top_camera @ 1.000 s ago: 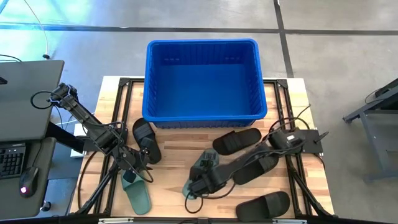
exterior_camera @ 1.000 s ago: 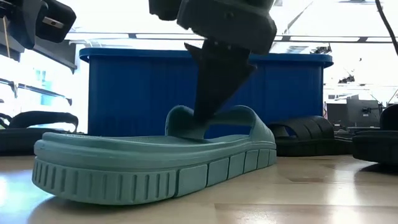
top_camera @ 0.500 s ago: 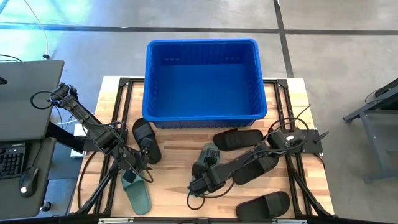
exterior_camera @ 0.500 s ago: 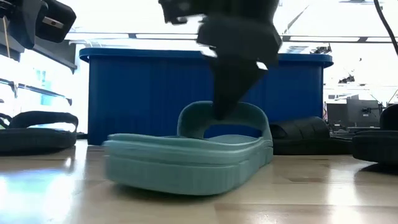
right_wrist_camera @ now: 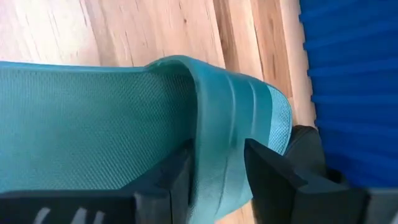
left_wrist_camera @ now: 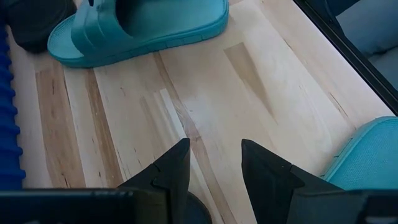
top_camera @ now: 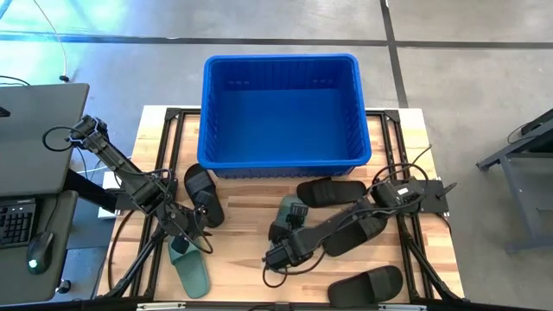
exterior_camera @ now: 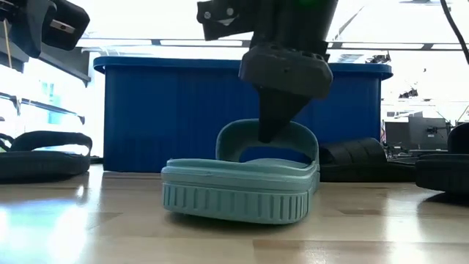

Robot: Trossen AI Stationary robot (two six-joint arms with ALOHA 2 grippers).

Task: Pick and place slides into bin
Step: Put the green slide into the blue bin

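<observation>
Pincer [right_wrist_camera: 214, 171] astride green slide [right_wrist_camera: 112, 118] strap

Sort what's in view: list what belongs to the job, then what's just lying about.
Job:
- green sandal, strap between the right gripper's open fingers
- second green sandal near the left gripper
- black sandals
- blue bin

Lying about:
- keyboard
- mouse

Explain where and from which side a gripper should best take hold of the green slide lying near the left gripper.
Grip the wide strap, coming straight down from above. The green slide lies flat, sole down, on the table, so its arched strap stands clear for fingers to close across it. The left gripper hangs open close by.
</observation>
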